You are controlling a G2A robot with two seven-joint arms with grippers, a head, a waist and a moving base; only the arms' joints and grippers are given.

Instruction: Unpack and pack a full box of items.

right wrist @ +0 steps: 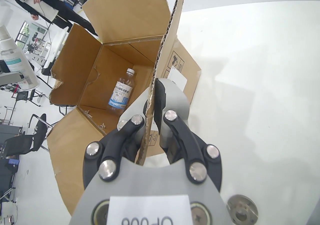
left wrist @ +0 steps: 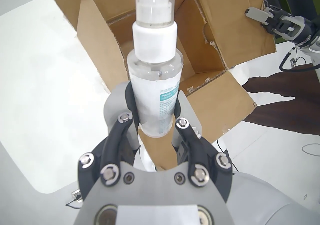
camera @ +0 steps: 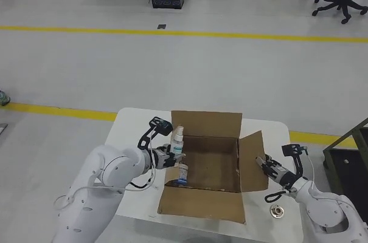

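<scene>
Spray btl [left wrist: 156, 100] label unreadable; box [right wrist: 178, 60] side: prob. handling symbols.

Grey floor [camera: 171, 73] with yellow lines [camera: 171, 32]

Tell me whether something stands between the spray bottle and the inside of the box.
Yes: the left flap stands up right under the spray bottle that the left hand holds. Inside the box, a water bottle lies on the bottom.

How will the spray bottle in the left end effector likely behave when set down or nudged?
The tall, slim clear plastic spray bottle with a white pump has a narrow base, so it would probably tip easily. The left end effector grips it near its base on smooth plastic, so it may slip or pivot.
</scene>
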